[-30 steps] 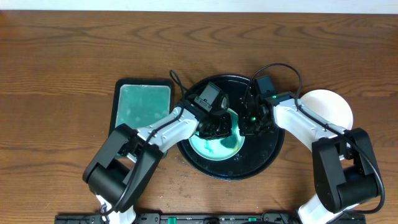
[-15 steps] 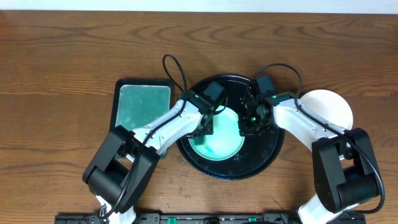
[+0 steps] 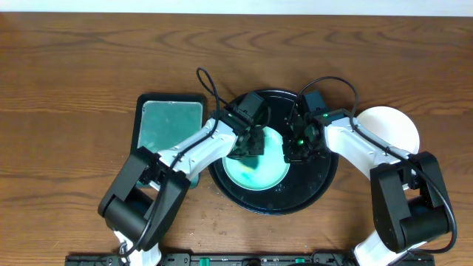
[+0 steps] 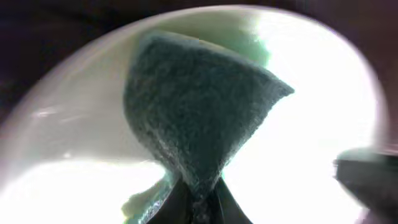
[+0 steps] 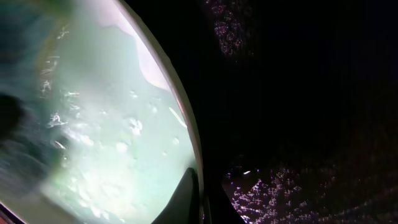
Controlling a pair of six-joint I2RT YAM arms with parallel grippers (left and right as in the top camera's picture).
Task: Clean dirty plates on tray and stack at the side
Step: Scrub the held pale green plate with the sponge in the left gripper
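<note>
From above, the round black tray (image 3: 312,183) sits at the middle of a brown wooden table (image 3: 89,66), with a mint-green plate (image 3: 262,168) lying flat inside it, left of its centre. The left gripper (image 3: 248,146) is down on the plate's upper left part; what its fingers hold cannot be made out from this height. The right gripper (image 3: 296,149) meets the plate's right rim, inside the tray. A white plate (image 3: 395,125) lies on the table just beside the tray's right edge. A rectangular tray (image 3: 171,124) with a teal pad lies just off the round tray's left edge.

At the left wrist, the left gripper (image 4: 198,206) has its fingers pressed together on the narrow end of a dark teal sponge (image 4: 199,118). The sponge is coarse and fibrous and fans out from the pinch into a broad wedge against the plate (image 4: 311,143), whose smooth, glossy face is washed out by glare. A green smear (image 4: 140,202) shows on the plate just left of the fingers. A dark blurred shape at the right edge cannot be identified.

At the right wrist, the right gripper (image 5: 200,200) pinches the plate's thin raised rim, one finger on the plate side and one on the tray side. The plate (image 5: 112,124) is pale green, wet and flecked with droplets. The tray (image 5: 298,93) beside it is glossy black and beaded with water.
</note>
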